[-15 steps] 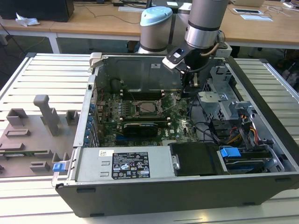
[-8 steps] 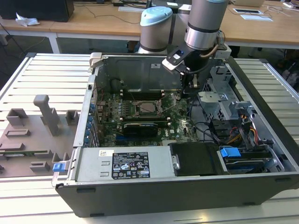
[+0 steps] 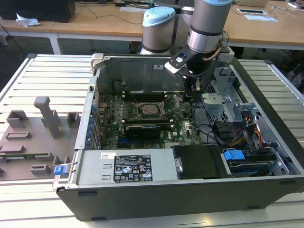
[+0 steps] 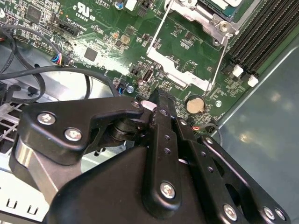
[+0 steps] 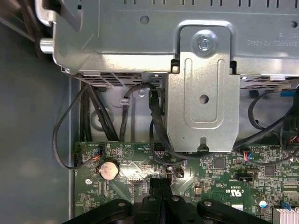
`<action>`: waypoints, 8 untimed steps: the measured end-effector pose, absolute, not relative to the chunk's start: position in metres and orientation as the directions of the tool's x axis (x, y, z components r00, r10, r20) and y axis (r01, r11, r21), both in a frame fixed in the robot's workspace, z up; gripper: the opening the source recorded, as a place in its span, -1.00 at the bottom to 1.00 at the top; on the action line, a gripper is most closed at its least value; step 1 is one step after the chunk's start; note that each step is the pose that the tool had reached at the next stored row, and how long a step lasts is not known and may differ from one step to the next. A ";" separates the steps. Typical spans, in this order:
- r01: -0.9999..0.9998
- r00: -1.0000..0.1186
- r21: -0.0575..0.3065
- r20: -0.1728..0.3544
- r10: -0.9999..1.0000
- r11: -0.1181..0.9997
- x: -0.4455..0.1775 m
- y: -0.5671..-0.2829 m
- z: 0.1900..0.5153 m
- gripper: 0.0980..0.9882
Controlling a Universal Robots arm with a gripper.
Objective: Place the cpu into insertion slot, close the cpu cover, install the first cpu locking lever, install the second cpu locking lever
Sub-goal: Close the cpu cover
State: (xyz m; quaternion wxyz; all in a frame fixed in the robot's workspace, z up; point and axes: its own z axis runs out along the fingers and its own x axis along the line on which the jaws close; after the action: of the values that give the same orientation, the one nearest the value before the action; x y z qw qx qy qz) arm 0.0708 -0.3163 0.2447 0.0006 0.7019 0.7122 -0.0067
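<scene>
- Bright, even light fell from above in the exterior view, and the white slatted table (image 3: 42, 71) was nearly washed out
- Inside the dark grey open computer case (image 3: 190, 199) it was dimmer, with soft shadow over the green motherboard (image 3: 111, 118)
- In the second wrist view, pale smeared reflections sat on the smooth grey metal case wall (image 4: 271, 107); the matt black gripper (image 4: 158, 99) stayed dark, only its screw heads glinting
- In the first wrist view, the silver sheet-metal bracket (image 5: 201, 93) carried a sheen, and the round silver coin battery (image 5: 109, 169) shone
</scene>
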 end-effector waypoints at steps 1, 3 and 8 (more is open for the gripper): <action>1.000 -0.015 -0.009 -0.010 1.000 0.015 0.071 -0.316 0.242 -0.98; 1.000 -0.014 -0.008 -0.010 1.000 0.014 0.070 -0.316 0.239 -0.98; 1.000 -0.015 -0.008 -0.006 1.000 0.015 0.058 -0.316 0.238 -0.98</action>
State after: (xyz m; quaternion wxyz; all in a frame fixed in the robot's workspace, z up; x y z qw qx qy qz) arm 0.0581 -0.3162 0.2378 -0.0007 0.7019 0.7123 -0.0053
